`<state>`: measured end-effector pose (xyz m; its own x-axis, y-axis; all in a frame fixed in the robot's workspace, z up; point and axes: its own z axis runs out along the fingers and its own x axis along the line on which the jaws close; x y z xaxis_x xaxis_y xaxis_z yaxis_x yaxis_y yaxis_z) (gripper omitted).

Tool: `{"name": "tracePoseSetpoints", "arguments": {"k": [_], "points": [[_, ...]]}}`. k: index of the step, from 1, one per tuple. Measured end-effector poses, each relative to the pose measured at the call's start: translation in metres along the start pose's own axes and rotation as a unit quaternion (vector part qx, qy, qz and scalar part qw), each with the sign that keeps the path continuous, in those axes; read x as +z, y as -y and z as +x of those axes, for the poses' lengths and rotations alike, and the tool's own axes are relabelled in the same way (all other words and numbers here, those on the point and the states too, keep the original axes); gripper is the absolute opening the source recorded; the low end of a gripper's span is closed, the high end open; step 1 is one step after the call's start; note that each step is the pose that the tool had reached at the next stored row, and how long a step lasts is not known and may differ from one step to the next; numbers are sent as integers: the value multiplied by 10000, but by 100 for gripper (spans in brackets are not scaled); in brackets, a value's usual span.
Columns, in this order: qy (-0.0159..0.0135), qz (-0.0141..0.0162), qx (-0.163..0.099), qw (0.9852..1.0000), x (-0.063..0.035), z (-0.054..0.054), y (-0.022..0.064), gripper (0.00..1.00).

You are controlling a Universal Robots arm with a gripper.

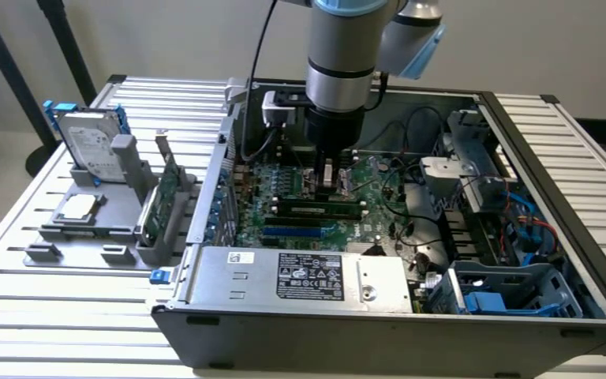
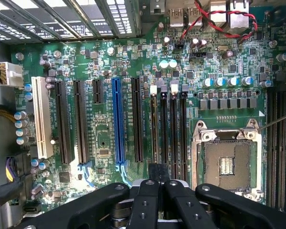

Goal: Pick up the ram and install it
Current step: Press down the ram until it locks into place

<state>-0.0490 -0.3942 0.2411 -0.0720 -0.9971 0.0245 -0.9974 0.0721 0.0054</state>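
- The jaws point(image 1: 330, 183) are closed tight; their black fingers point(image 2: 148, 200) meet over the motherboard point(image 2: 105, 138), gripping nothing visible.
- The ram point(image 1: 317, 211), a thin green stick with dark chips, stands on edge in a black slot just below the jaws.
- A metal computer case point(image 1: 387, 332) rests on the ribbed bench point(image 1: 61, 316).

ram point(image 1: 319, 210) in motherboard point(image 1: 282, 229) slot — drive point(image 1: 91, 142) outside
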Motion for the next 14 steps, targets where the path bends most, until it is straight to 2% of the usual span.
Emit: {"name": "tracePoseSetpoints", "arguments": {"k": [14], "points": [[17,-2,-1,10000,54,-15,3,11]]}}
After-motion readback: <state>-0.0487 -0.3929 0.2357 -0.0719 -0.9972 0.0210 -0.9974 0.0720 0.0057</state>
